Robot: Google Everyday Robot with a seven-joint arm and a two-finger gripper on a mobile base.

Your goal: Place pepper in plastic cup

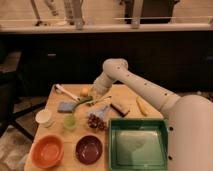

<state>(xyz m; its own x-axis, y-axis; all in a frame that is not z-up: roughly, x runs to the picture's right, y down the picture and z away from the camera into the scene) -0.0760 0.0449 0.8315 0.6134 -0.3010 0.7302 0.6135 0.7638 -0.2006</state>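
The green pepper (83,102) is seen at a slant with the wooden table (52,131) as its background, left of centre, its right end in my gripper (98,98). The gripper hangs from the white arm (145,90), which reaches in from the right, and sits right at the pepper's upper end. I cannot tell whether the pepper is lifted off the table. The pale green plastic cup (70,121) stands upright a little in front and to the left of the pepper, with nothing visible in it.
A white cup (44,117), orange bowl (47,150) and dark red bowl (89,149) stand at the front left. A green tray (137,145) is at the front right. A blue sponge (65,106), dark grapes (97,121), a brown bar (120,107) and a yellow banana-like piece (142,106) lie nearby.
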